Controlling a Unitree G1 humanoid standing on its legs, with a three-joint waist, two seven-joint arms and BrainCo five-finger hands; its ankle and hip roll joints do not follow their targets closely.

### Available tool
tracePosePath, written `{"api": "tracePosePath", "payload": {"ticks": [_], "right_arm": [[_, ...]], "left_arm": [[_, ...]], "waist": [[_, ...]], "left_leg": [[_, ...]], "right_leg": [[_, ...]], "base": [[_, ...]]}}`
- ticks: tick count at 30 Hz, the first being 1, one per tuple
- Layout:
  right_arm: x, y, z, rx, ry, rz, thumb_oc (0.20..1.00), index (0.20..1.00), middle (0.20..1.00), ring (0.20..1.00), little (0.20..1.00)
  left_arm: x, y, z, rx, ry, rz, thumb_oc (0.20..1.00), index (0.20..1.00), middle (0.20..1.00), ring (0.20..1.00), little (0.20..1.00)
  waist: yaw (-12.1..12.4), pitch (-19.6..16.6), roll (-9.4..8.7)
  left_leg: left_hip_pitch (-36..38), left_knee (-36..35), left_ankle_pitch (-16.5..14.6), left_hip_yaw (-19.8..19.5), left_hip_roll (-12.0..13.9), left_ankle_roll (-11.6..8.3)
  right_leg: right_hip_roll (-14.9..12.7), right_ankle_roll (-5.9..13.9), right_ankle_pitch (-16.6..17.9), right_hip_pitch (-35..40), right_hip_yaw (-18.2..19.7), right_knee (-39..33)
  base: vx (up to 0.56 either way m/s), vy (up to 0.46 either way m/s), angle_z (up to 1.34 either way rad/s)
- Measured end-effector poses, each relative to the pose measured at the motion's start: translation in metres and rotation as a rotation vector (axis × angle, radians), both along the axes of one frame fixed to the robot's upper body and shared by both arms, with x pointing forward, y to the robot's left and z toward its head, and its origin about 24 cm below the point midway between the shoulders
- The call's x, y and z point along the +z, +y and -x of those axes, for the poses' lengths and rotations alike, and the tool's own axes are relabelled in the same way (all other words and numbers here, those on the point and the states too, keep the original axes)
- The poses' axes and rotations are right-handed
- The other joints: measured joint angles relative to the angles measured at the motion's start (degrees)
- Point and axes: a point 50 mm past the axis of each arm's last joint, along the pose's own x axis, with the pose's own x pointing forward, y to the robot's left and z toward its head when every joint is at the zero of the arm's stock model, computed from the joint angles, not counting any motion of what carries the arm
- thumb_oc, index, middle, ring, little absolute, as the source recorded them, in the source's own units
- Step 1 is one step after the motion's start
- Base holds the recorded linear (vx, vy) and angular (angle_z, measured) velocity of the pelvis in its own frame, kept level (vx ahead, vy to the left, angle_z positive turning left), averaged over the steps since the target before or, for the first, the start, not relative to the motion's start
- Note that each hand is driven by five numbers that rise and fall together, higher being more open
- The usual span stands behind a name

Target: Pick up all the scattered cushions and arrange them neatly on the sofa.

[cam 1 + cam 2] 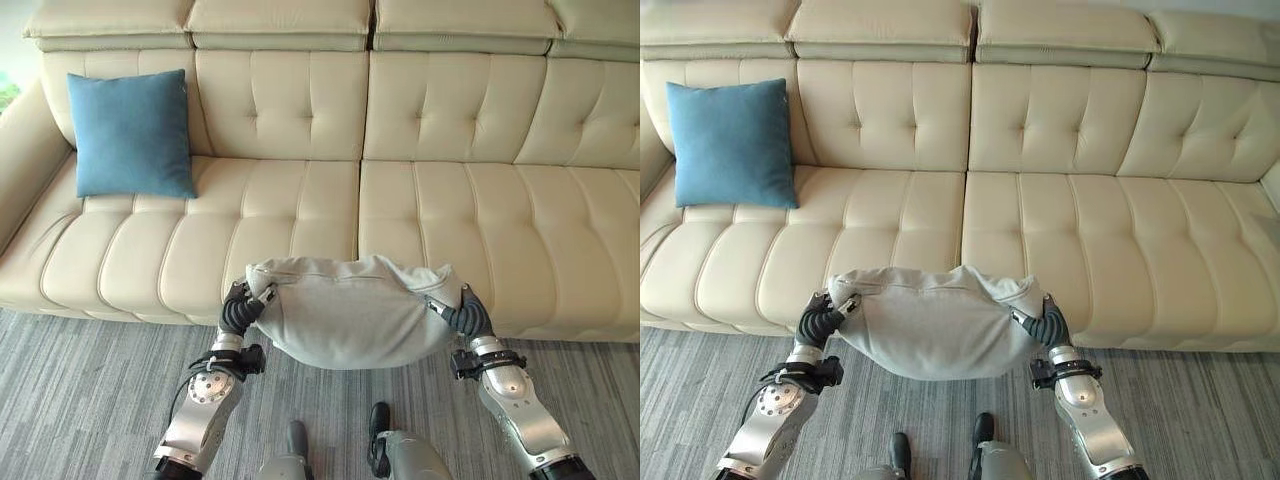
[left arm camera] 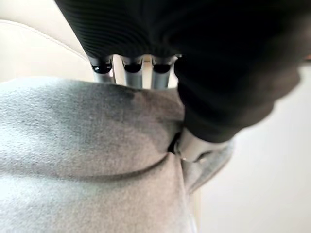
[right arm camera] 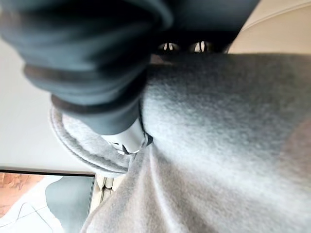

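A light grey cushion hangs in the air in front of the cream sofa, level with the seat's front edge. My left hand pinches its left corner and my right hand pinches its right corner. In the left wrist view the thumb presses into the grey cloth with the fingers behind it. The right wrist view shows the same kind of pinch on the cushion. A blue cushion stands upright against the backrest at the sofa's left end.
The sofa seat is bare from the blue cushion to the right end. Grey carpet lies in front of the sofa. The sofa's left armrest rises beside the blue cushion.
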Motion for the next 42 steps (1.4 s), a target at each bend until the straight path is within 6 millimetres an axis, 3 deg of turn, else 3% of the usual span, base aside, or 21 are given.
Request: {"api": "tracePosePath", "payload": {"ticks": [2,5,7,10,12,13,15,16,18,20,24,25,27,28,31,33,35,37,38,41,42], "right_arm": [[0.001,-0.004,0.0,0.001,-0.001,0.018,0.2,0.2,0.2,0.2,0.2],[-0.001,-0.004,0.002,-0.002,0.009,0.018,0.2,0.2,0.2,0.2,0.2],[-0.001,-0.006,0.002,-0.005,0.009,0.023,0.2,0.2,0.2,0.2,0.2],[0.001,-0.01,0.001,-0.024,0.003,0.02,0.2,0.2,0.2,0.2,0.2],[0.001,-0.011,0.001,-0.033,-0.001,0.016,0.2,0.2,0.2,0.2,0.2],[0.0,-0.009,0.001,-0.034,0.005,0.011,0.2,0.2,0.2,0.2,0.2],[-0.004,-0.006,0.006,-0.02,0.026,0.002,0.2,0.2,0.2,0.2,0.2],[-0.007,-0.005,0.008,-0.022,0.038,-0.005,0.2,0.2,0.2,0.2,0.2],[-0.011,-0.004,0.013,-0.018,0.06,-0.011,0.2,0.2,0.2,0.2,0.2],[-0.012,-0.004,0.014,-0.018,0.062,-0.016,0.2,0.2,0.2,0.2,0.2],[-0.005,0.005,0.004,0.013,0.028,-0.041,0.2,0.2,0.2,0.2,0.2],[-0.003,0.011,0.001,0.044,0.021,-0.041,0.2,0.2,0.2,0.2,0.2],[0.001,0.016,-0.003,0.073,0.006,-0.05,0.2,0.2,0.2,0.2,0.2],[0.001,0.017,-0.003,0.077,0.006,-0.053,0.2,0.2,0.2,0.2,0.2],[0.001,0.018,-0.005,0.091,0.004,-0.052,0.2,0.2,0.2,0.2,0.2],[0.002,0.017,-0.005,0.096,0.003,-0.044,0.2,0.2,0.2,0.2,0.2],[-0.001,0.014,-0.002,0.086,0.021,-0.036,0.2,0.2,0.2,0.2,0.2],[-0.005,0.013,0.003,0.079,0.038,-0.04,0.2,0.2,0.2,0.2,0.2],[-0.005,0.012,0.003,0.081,0.036,-0.037,0.2,0.2,0.2,0.2,0.2],[-0.003,0.005,0.001,0.082,0.036,-0.001,0.2,0.2,0.2,0.2,0.2],[0.001,0.003,-0.002,0.089,0.022,0.013,0.2,0.2,0.2,0.2,0.2]], "left_arm": [[-0.004,-0.002,0.003,-0.012,0.016,0.002,0.2,0.2,0.2,0.2,0.2],[-0.009,-0.002,0.008,-0.02,0.037,0.004,0.2,0.2,0.2,0.2,0.2],[-0.012,-0.002,0.011,-0.028,0.053,0.006,0.2,0.2,0.2,0.2,0.2],[-0.015,-0.004,0.012,-0.039,0.07,0.009,0.2,0.2,0.2,0.2,0.2],[-0.019,-0.004,0.013,-0.041,0.09,0.01,0.2,0.2,0.2,0.2,0.2],[-0.021,-0.004,0.014,-0.038,0.1,0.01,0.2,0.2,0.2,0.2,0.2],[-0.028,-0.001,0.024,-0.024,0.13,0.012,0.2,0.2,0.2,0.2,0.2],[-0.029,0.0,0.027,-0.026,0.141,0.01,0.2,0.2,0.2,0.2,0.2],[-0.032,0.002,0.031,-0.028,0.156,0.0,0.2,0.2,0.2,0.2,0.2],[-0.03,0.005,0.029,-0.039,0.15,-0.014,0.2,0.2,0.2,0.2,0.2],[-0.019,0.016,0.019,-0.036,0.113,-0.054,0.2,0.2,0.2,0.2,0.2],[-0.013,0.022,0.015,-0.024,0.09,-0.068,0.2,0.2,0.2,0.2,0.2],[-0.008,0.029,0.012,-0.005,0.069,-0.082,0.2,0.2,0.2,0.2,0.2],[-0.007,0.03,0.011,0.0,0.066,-0.082,0.2,0.2,0.2,0.2,0.2],[-0.008,0.031,0.012,0.006,0.066,-0.078,0.2,0.2,0.2,0.2,0.2],[-0.01,0.03,0.012,0.009,0.072,-0.07,0.2,0.2,0.2,0.2,0.2],[-0.02,0.024,0.013,0.023,0.101,-0.038,0.2,0.2,0.2,0.2,0.2],[-0.022,0.022,0.017,0.015,0.113,-0.038,0.2,0.2,0.2,0.2,0.2],[-0.024,0.023,0.02,0.016,0.119,-0.04,0.2,0.2,0.2,0.2,0.2],[-0.031,0.016,0.026,0.006,0.149,-0.023,0.2,0.2,0.2,0.2,0.2],[-0.028,0.015,0.026,0.002,0.138,-0.022,0.2,0.2,0.2,0.2,0.2]], "waist": [[1.0,-1.1,0.97],[1.3,-1.4,0.24],[1.5,-1.5,0.25],[1.8,-1.5,-0.05],[3.7,-1.5,0.16],[4.5,-1.5,0.18],[6.2,-3.0,2.55],[6.1,-3.4,2.71],[5.0,-4.0,1.26],[4.0,-4.0,0.08],[6.2,-3.6,-1.12],[6.7,-3.2,-1.2],[7.4,-2.1,-0.39],[6.9,-2.0,-0.38],[6.2,-1.0,-0.06],[4.9,0.3,0.91],[3.1,0.9,1.13],[3.3,0.8,-0.59],[3.4,1.2,-1.43],[4.2,1.6,0.46],[4.2,1.7,0.97]], "left_leg": [[-0.7,1.6,0.3,-0.2,0.9,-0.38],[-6.6,9.2,-0.8,0.1,0.5,-0.35],[-8.3,6.3,-0.7,0.4,-0.9,-0.14],[-11.9,0.3,-0.3,0.6,-5.3,-0.45],[-14.3,-3.1,1.7,0.3,-7.5,-0.68],[-14.4,-3.4,2.3,0.1,-7.8,-0.59],[-12.3,-3.8,2.5,-2.5,-6.0,0.31],[-11.5,-4.3,4.8,-2.7,-6.5,2.49],[-10.5,-4.2,6.3,-1.6,-8.5,2.83],[-9.8,-4.4,6.6,-0.5,-10.1,4.04],[-8.5,-4.2,5.7,2.6,-11.2,5.37],[-6.9,-4.1,4.5,3.2,-10.9,6.7],[-4.8,-4.7,2.6,3.2,-9.8,9.18],[-4.3,-5.1,2.0,3.1,-9.8,8.95],[-4.3,-5.1,1.0,3.1,-9.5,10.14],[-4.4,-5.0,1.0,1.6,-9.0,9.95],[-4.3,-4.5,1.6,-1.8,-9.4,7.53],[-3.5,-4.3,0.8,-4.4,-9.9,6.24],[-3.3,-3.7,1.0,-5.9,-10.1,5.31],[-3.2,-4.7,1.8,-10.1,-7.2,2.76],[-3.2,-5.5,2.1,-10.8,-5.5,2.39]], "right_leg": [[0.9,-0.36,-0.1,0.7,-0.4,-0.7],[0.6,-2.84,-0.7,0.8,0.0,-2.3],[0.5,-3.51,-0.1,0.9,0.2,-3.1],[0.1,-3.54,-0.1,2.0,1.0,-5.5],[0.5,-3.38,-0.1,2.5,2.6,-6.0],[0.9,-2.74,-0.4,3.1,3.6,-6.0],[3.5,-0.99,-2.2,4.5,6.4,-5.2],[3.2,0.34,-3.7,4.8,7.0,-3.6],[0.9,2.86,-5.5,5.0,7.9,-2.1],[-1.1,3.87,-5.8,5.9,8.3,-2.5],[-4.9,7.13,-3.5,5.7,8.6,-1.9],[-5.6,8.73,-2.3,5.5,8.7,0.1],[-5.4,10.72,-5.3,0.0,8.2,11.0],[-5.8,9.62,-6.6,-1.6,7.6,12.2],[-6.9,8.34,-4.9,-7.1,7.2,9.3],[-6.7,8.68,-1.5,-10.1,7.0,3.9],[-6.0,9.27,3.5,-12.0,9.7,-0.8],[-5.7,6.98,4.9,-9.8,8.0,-0.6],[-5.3,4.6,8.0,-8.4,7.6,-1.9],[-3.1,2.33,8.8,-6.6,2.7,-2.5],[-1.8,0.46,8.2,-6.2,0.4,-2.5]], "base": [[0.13,-0.072,0.05],[0.1,-0.002,0.04],[0.18,0.058,-0.06],[0.16,0.051,0.05],[0.22,0.07,-0.39],[0.27,0.124,-0.97],[0.22,0.106,-1.01],[0.13,0.066,-0.56],[0.13,0.11,-0.21],[0.11,0.113,-0.1],[0.09,0.072,-0.5],[0.17,0.061,-0.76],[0.11,-0.005,-0.54],[0.11,-0.04,-0.05],[0.19,-0.062,-0.03],[0.29,-0.162,0.29],[0.25,-0.232,0.84],[0.07,-0.19,0.9],[0.14,-0.301,0.81],[0.1,-0.158,0.72],[0.08,-0.137,0.6]]}}
